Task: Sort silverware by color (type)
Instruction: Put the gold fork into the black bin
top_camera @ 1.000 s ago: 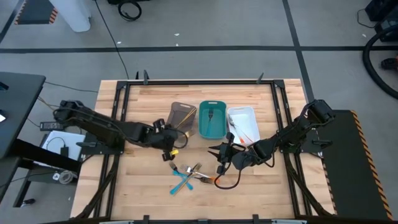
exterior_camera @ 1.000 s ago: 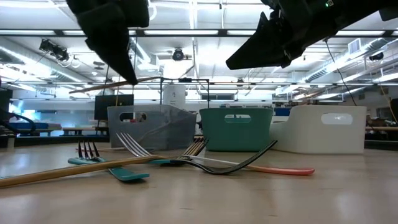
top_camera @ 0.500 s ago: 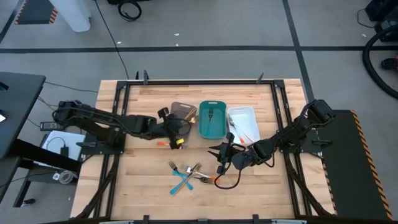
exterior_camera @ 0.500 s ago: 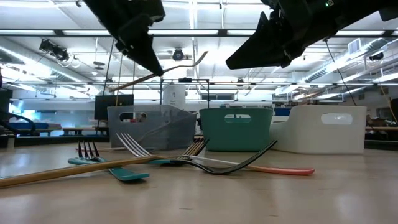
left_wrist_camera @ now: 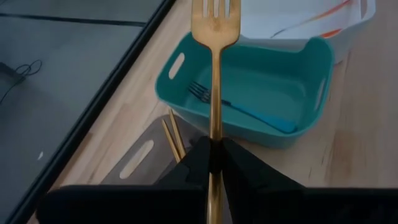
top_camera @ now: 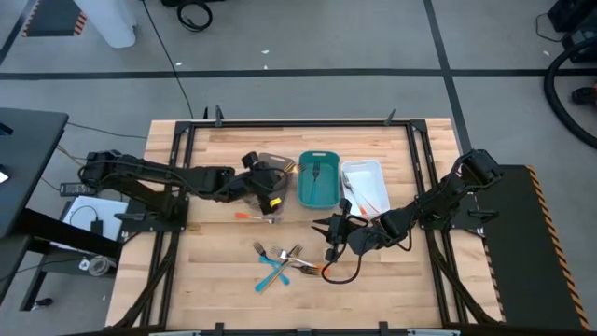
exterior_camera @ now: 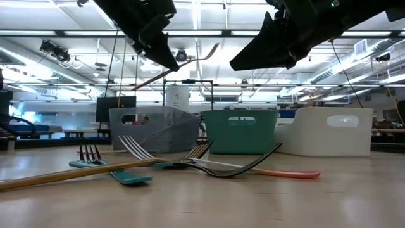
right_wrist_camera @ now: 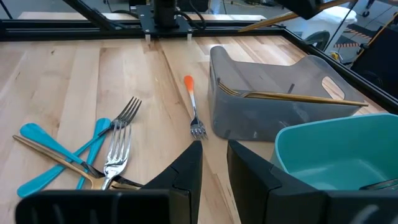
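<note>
Moved: the left pincer [top_camera: 276, 183] has carried the gold fork [left_wrist_camera: 214, 68] from the bare planks to above the grey-brown tray [top_camera: 270, 166].
Left pincer: clamped on that fork's slim handle, tines forward over the teal tray [left_wrist_camera: 311, 87].
Right pincer: [right_wrist_camera: 213, 163] well above the bench [top_camera: 224, 271] near the loose pile, fingers a little apart, holding nothing.
Bench: pale wooden planks in a black frame.
Room: grey floor with dark lines; ceiling strip lights.
Trays: smooth plastic rectangles with slotted handles; grey-brown holds gold pieces, teal a blue-handled fork [left_wrist_camera: 239, 107], the white tray [top_camera: 366, 186] orange-handled pieces.
Loose silverware: an orange-handled fork [right_wrist_camera: 193, 109] beside the grey-brown tray; crossed forks [top_camera: 283, 262], gold, blue-handled and orange-handled, in front.
</note>
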Robot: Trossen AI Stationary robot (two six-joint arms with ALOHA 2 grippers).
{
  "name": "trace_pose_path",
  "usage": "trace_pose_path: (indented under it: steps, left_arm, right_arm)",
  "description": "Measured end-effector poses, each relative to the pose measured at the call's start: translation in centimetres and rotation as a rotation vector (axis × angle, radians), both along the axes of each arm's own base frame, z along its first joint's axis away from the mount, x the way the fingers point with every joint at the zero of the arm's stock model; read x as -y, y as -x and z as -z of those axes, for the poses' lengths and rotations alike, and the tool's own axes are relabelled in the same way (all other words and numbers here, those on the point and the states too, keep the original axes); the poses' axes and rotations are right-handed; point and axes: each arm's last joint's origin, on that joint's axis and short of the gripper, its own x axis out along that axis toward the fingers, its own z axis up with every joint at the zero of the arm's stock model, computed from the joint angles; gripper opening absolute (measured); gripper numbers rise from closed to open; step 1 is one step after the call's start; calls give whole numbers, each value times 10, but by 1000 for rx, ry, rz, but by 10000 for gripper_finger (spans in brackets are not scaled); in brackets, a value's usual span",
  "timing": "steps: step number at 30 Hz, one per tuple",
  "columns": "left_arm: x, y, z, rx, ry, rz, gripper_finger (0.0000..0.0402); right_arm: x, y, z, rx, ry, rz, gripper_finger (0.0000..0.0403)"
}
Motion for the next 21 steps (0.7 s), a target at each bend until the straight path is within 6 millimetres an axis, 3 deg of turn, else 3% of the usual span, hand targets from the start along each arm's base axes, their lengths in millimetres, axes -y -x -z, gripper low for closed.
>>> trace_pose_path:
  steps: [17,21]
  left_arm:
    - [-2,-2,-1,29,-7,-6,39]
    - [-2,0,13,65,-20,2,39]
  right_arm:
    - [0,0,0,0,0,-1,83]
    - [0,0,0,0,0,-1,83]
